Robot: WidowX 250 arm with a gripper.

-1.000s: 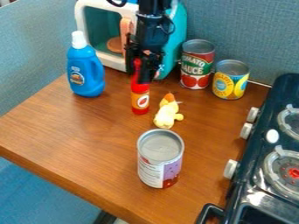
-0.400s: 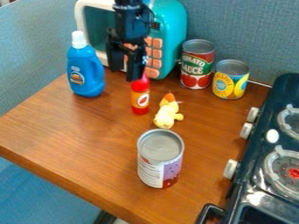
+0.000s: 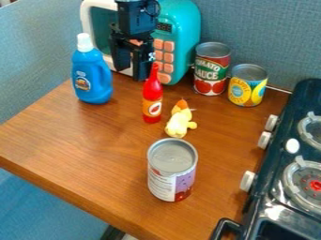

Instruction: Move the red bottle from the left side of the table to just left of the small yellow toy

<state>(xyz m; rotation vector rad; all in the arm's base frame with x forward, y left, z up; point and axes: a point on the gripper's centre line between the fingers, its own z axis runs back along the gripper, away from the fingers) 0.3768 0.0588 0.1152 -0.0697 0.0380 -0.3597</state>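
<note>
Well apart: both fingers of gripper (image 3: 131, 74), near red bottle (image 3: 152, 91).

The fixed camera is positioned above the near side of the wooden tabletop (image 3: 94, 150) and looks down at a slant toward the toy microwave (image 3: 186, 26) and the blue partition (image 3: 270, 35). The viewing axis meets the work surface near the base of the red sauce bottle (image 3: 152, 98). Range is moderate: most of the tabletop is framed, the upright can (image 3: 172, 180) is nearest the lens, and the right edge crops the stove (image 3: 301, 98).
</note>
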